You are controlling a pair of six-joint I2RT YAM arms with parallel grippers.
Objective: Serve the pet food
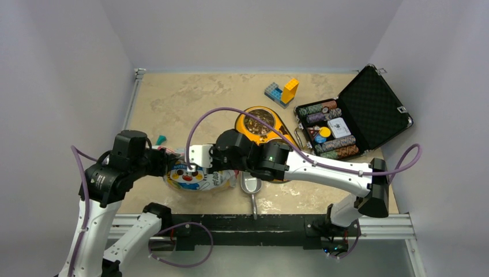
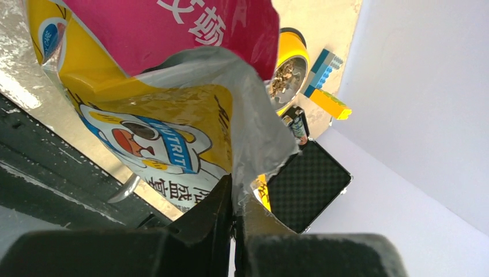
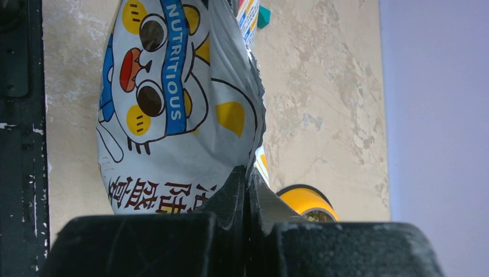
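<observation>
- The pet food is a heap of small brown-tan pellets filling an orange bowl at the middle of the worktop. The heap looks speckled, with darker and lighter bits mixed.
- In the left wrist view the pellets show inside the bowl's yellow-orange rim, beyond the bag's edge. In the right wrist view only a sliver of them shows at the bowl's top.
- The bag is held up in the air near the front edge of the worktop, between the two arms and in front of the bowl. It is glossy, printed with a cartoon cat in white, yellow and blue, with a pink panel and a silver inner lining.
- The left end effector is clenched on the bag; its wrist view shows the dark fingers pinching a silver flap of the bag.
- The right end effector also grips the bag, its fingers closed on the edge beside the cat print.
- A metal scoop lies just right of the bag, its handle toward the front rail.
- An open black case holding striped poker chips sits at the right.
- Toy bricks lie behind the bowl.
</observation>
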